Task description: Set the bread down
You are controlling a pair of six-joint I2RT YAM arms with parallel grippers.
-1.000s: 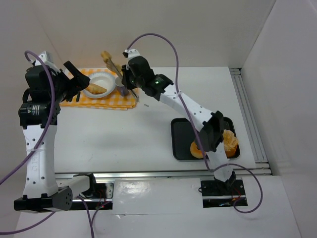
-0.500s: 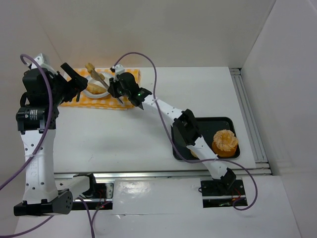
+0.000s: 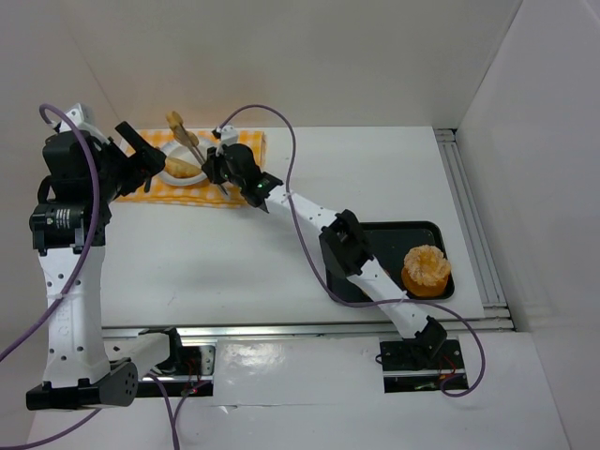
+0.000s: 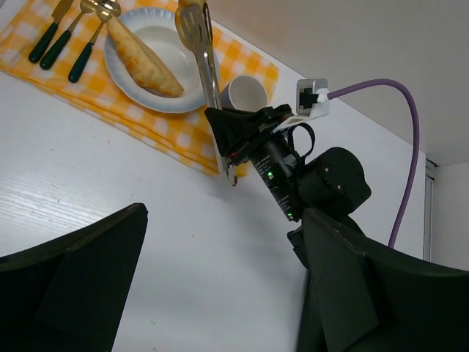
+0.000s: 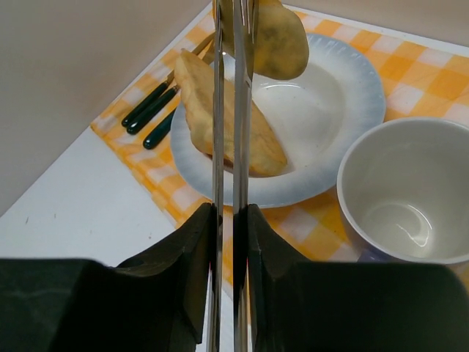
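One bread roll [image 5: 231, 128] lies in the white plate [image 5: 322, 125] on the checked cloth. A second bread roll [image 5: 277, 37] hangs just above the plate, pinched in the tips of metal tongs [image 5: 227, 147]. My right gripper [image 5: 233, 220] is shut on the tongs' handles. From above, the right gripper [image 3: 225, 167] sits beside the plate [image 3: 172, 156], with the tongs [image 3: 192, 145] reaching over it and the held bread [image 3: 175, 122] at their end. My left gripper [image 3: 141, 155] stands open and empty left of the plate; in its wrist view the left gripper [image 4: 220, 293] shows only table between its fingers.
A white mug [image 5: 410, 191] stands right of the plate. Green-handled cutlery [image 5: 157, 110] lies on the yellow checked cloth [image 3: 234, 192] to the plate's left. A black tray [image 3: 436, 230] at the right holds an orange fluted cake [image 3: 424, 269].
My right arm has moved down and left, carrying the tongs and the held bread closer to the plate. The left arm has shifted only slightly.
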